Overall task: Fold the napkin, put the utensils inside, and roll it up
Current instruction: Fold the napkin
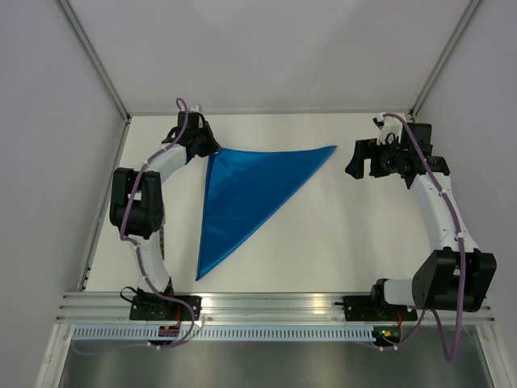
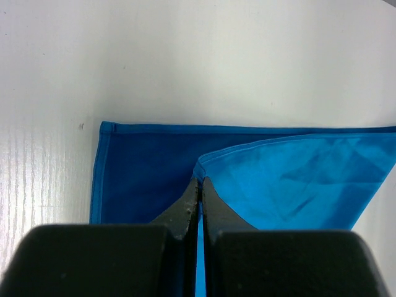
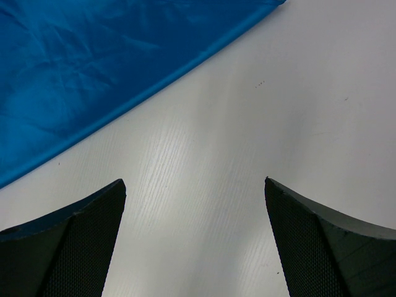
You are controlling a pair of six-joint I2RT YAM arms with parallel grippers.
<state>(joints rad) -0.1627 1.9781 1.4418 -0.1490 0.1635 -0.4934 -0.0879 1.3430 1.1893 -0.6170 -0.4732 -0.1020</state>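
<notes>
The blue napkin (image 1: 246, 194) lies folded into a triangle on the white table, with points at the far left, the far right and the near left. My left gripper (image 1: 212, 149) is shut on the napkin's top-layer corner (image 2: 201, 170) at the far left; the lower layer's corner (image 2: 108, 130) lies flat beyond it. My right gripper (image 1: 355, 159) is open and empty, just right of the napkin's far right tip (image 3: 272, 5), over bare table. The utensils are on the table at the left, mostly hidden by my left arm.
The white table (image 1: 339, 242) has raised walls at the back and sides. A metal rail (image 1: 275, 303) with both arm bases runs along the near edge.
</notes>
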